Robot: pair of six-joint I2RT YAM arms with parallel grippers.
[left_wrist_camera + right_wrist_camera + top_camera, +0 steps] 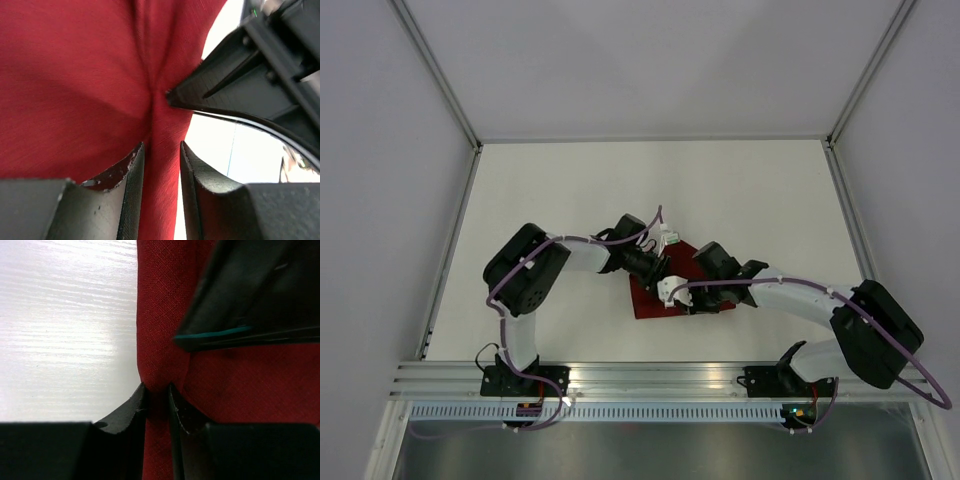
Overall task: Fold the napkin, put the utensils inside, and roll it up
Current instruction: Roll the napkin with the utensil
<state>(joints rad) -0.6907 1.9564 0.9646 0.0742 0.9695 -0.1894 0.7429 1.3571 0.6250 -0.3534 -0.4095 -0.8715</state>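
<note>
We judge the right pincer (156,386), reaching from four o'clock, clamps the thin dark red cloth napkin's (653,302) ridge for folding. The left pincer (161,145), from nine, stands apart astride it.

plain dark red napkin (648,303), white table (620,180)

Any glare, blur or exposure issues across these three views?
Top external: even diffuse light, sharp, soft shadows only. Left wrist: dark red thin cloth napkin weave blurs, left tool soft up close, background blown out. Right wrist: streaky glare on white table, right tool nearly black.
</note>
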